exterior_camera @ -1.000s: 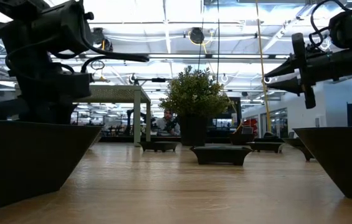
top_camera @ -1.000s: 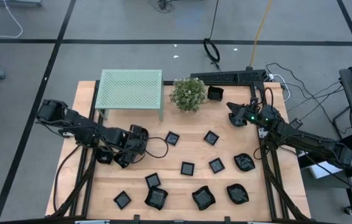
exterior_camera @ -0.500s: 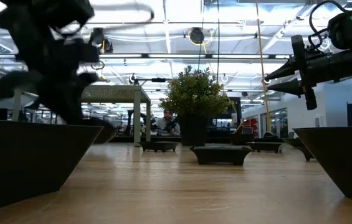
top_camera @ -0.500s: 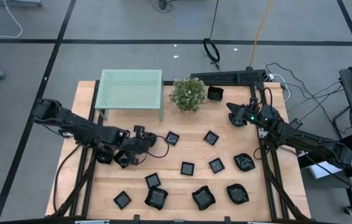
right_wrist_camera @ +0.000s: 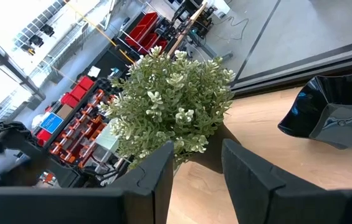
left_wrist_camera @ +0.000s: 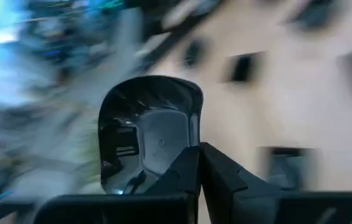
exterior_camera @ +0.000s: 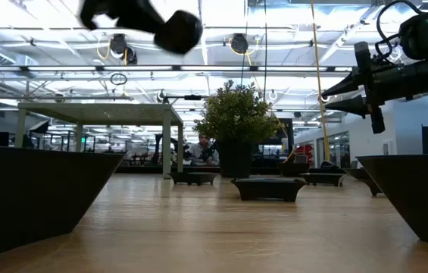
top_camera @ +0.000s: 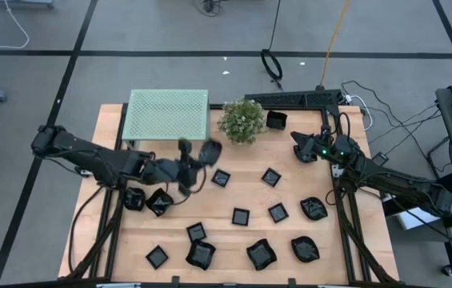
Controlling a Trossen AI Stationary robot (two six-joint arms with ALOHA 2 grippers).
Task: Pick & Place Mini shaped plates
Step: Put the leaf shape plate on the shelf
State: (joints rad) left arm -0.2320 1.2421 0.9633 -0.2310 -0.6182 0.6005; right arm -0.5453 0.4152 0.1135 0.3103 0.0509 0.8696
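Note:
My left gripper (top_camera: 191,166) hangs high over the table's left middle, shut on one mini shaped plate (left_wrist_camera: 146,130), black and glossy with a rounded rim. The same plate is a dark blob in the low view (exterior_camera: 177,32) and lies just near the green rack in the high view (top_camera: 208,152). Several other black plates rest flat on the wood, for instance two (top_camera: 134,200) (top_camera: 160,202) under my left arm and one (top_camera: 241,216) mid-table. At the far right my right gripper (right_wrist_camera: 197,171) stands open and level, pointing at the potted plant (right_wrist_camera: 176,102). My left gripper pinches the plate by its rim (left_wrist_camera: 179,163) on the side nearest the wrist, between its two shut fingers (left_wrist_camera: 225,180). The plate sticks out beyond the fingertips, its hollow side turned toward the wrist camera. It is lifted well clear of the table.
A green mesh rack (top_camera: 170,114) on legs stands at the far left, the plant (top_camera: 242,120) beside it, and a further black dish (top_camera: 277,120) right of the plant. More plates (top_camera: 201,254) (top_camera: 261,254) (top_camera: 305,250) line the near edge. Small square black dishes lie mid-table, with bare wood between them.
My left gripper has risen steeply from the plates at the table's left and swung toward the far edge and the rack, tipping up from pointing down to nearly level. It carries one plate, now lifted clear of the table. My right arm has kept still.

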